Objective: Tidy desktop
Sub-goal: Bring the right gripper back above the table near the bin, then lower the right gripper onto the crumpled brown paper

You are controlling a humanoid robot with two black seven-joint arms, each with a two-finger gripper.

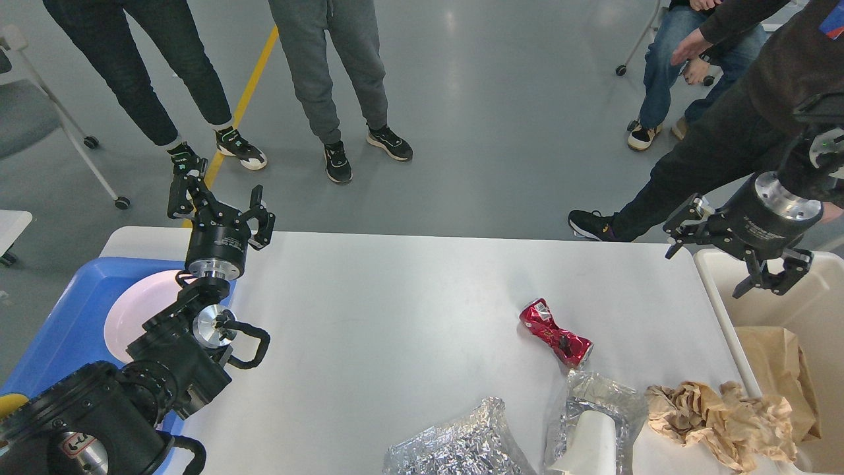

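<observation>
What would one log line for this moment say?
left hand: open, empty | right hand: open, empty | crushed red can: on desktop, untouched

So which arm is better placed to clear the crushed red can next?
Probably the right. Its open gripper hovers by the cream bin, nearer the red can on the desktop. The left gripper, also open, hangs over the far side by the blue tray.

text: none legible | right tool [719, 254] wrist print: too small to read
</observation>
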